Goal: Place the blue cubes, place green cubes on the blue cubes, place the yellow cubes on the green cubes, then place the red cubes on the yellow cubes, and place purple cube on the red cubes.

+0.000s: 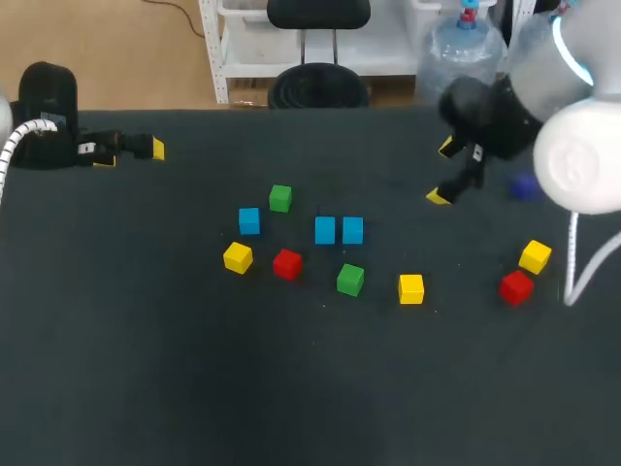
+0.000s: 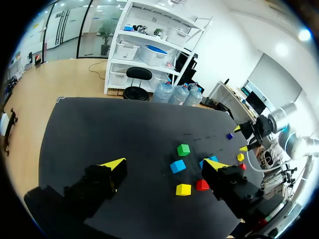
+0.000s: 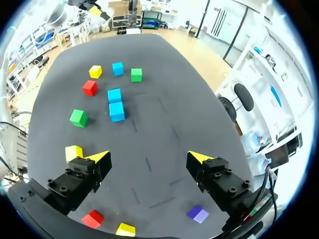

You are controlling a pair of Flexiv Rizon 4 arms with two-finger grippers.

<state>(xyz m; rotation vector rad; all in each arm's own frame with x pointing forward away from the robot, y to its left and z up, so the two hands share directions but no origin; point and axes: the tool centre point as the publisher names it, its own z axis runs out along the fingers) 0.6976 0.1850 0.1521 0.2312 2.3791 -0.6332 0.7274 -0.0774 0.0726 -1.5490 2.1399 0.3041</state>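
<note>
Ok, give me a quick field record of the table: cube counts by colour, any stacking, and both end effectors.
blue cubes: three; two side by side, one apart
green cubes: two, separate
yellow cubes: three, separate
red cubes: two, separate
purple cube: one, at the table's right
stacking: none; every cube sits on the table
left end effector: open, empty, at the table's far left
right end effector: open, empty, near the purple cube

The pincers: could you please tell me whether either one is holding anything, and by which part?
Nothing is held: the left pincer and the right pincer both stand open and empty.
</note>
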